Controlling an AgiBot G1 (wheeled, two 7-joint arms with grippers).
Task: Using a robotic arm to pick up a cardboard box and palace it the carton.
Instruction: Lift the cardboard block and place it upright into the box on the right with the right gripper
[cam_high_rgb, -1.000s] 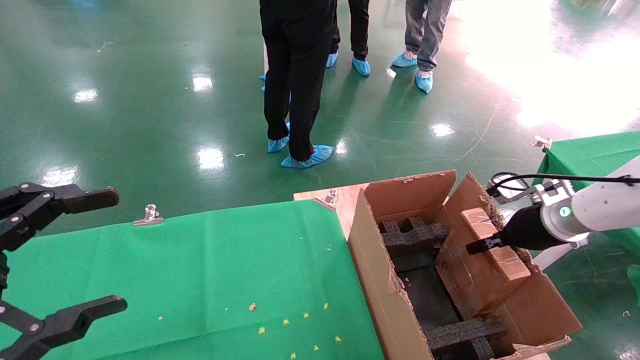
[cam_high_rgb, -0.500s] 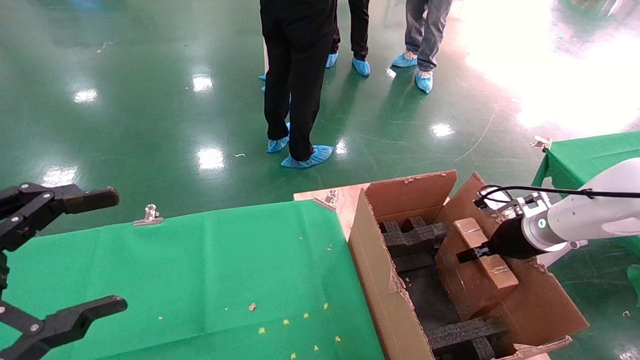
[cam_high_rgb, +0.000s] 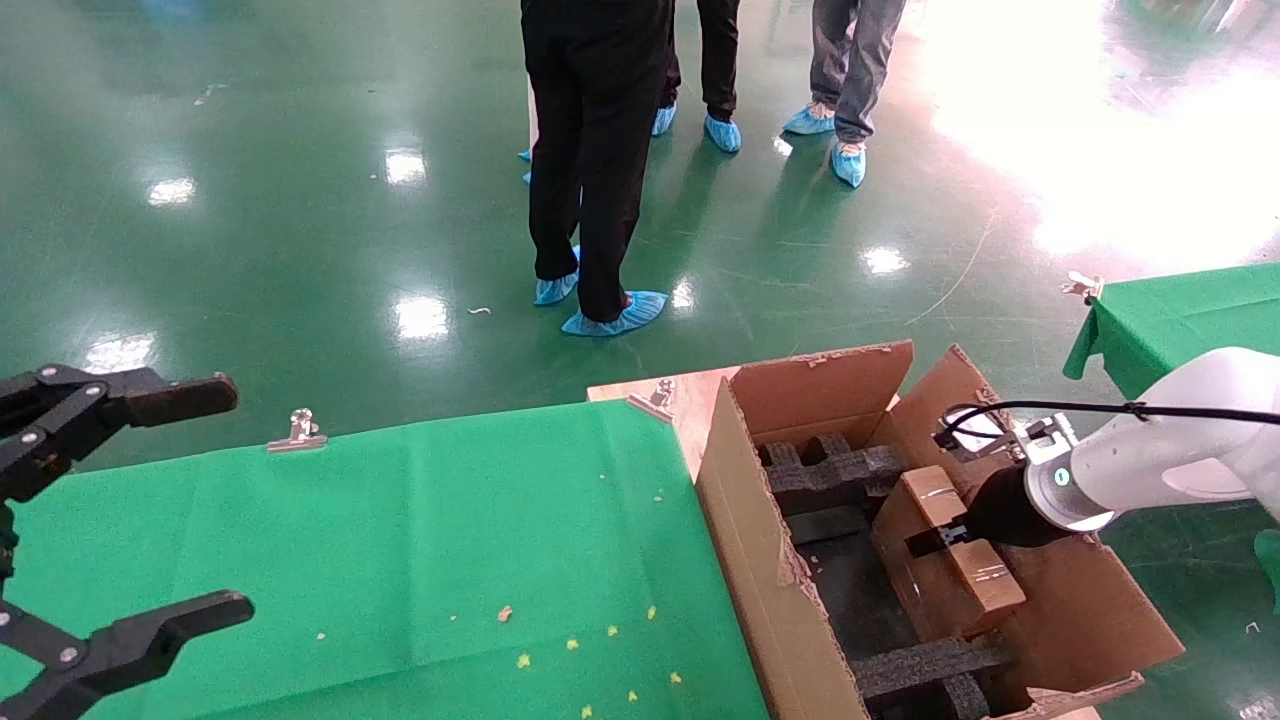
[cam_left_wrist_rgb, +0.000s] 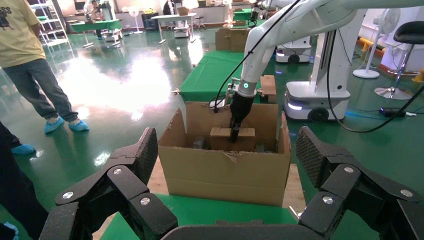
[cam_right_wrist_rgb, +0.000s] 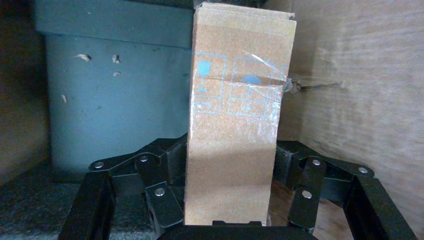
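I am gripping the cardboard box (cam_high_rgb: 945, 560) with my right pincer (cam_high_rgb: 935, 540), its black fingers (cam_right_wrist_rgb: 160, 192) clamped on both sides of it. I am holding the box tilted inside the carton (cam_high_rgb: 760, 560), between the black foam blocks (cam_high_rgb: 830, 475). Pale blue handling symbols are showing on the box under the clear tape (cam_right_wrist_rgb: 260, 80); I cannot read any words. My left pincer (cam_high_rgb: 150, 510) is hanging spread apart over the green desk (cam_high_rgb: 450, 520).
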